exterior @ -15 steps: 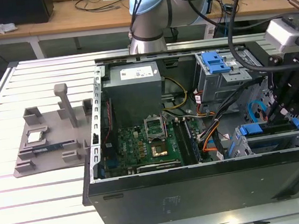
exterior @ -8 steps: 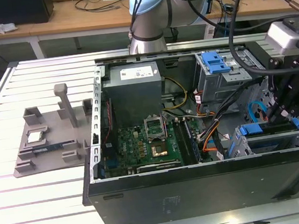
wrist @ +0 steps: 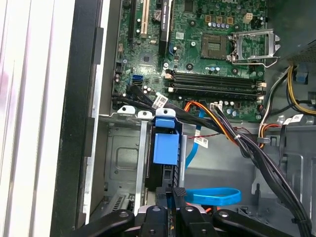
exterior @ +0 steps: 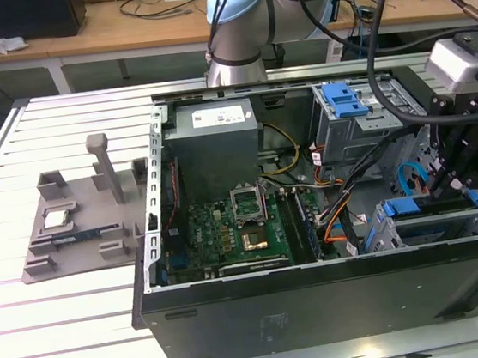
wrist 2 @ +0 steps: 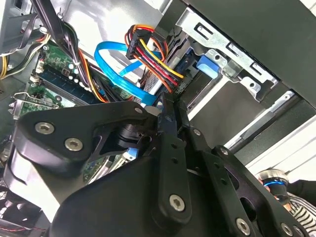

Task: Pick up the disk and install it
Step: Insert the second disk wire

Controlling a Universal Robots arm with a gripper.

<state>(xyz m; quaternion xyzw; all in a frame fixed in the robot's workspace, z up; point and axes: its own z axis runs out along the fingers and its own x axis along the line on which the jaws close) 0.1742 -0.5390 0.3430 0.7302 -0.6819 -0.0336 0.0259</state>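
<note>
End effector (wrist: 173, 210) clenched edge-on around disk (wrist: 165, 148), fingers gripping blue carrier frame. Disk stands upright, partly entered into lower drive bay (wrist: 123, 163) of computer case (exterior: 322, 299), beside motherboard (wrist: 207, 44). Vertical hold aligns carrier with bay rails. Cables (wrist 2: 148, 49) crowd near.

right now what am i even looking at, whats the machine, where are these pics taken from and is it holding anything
The machine is a robot arm with a gripper at its end. The exterior view comes from a camera off the arm; both wrist views come from cameras riding near the arm's wrist, looking past the gripper. On the slatted table lies an open computer case and, towards the exterior view's left, a grey holder. The gripper is down inside the case, right at the disk in its blue carrier. I cannot tell whether it grips it.
</note>
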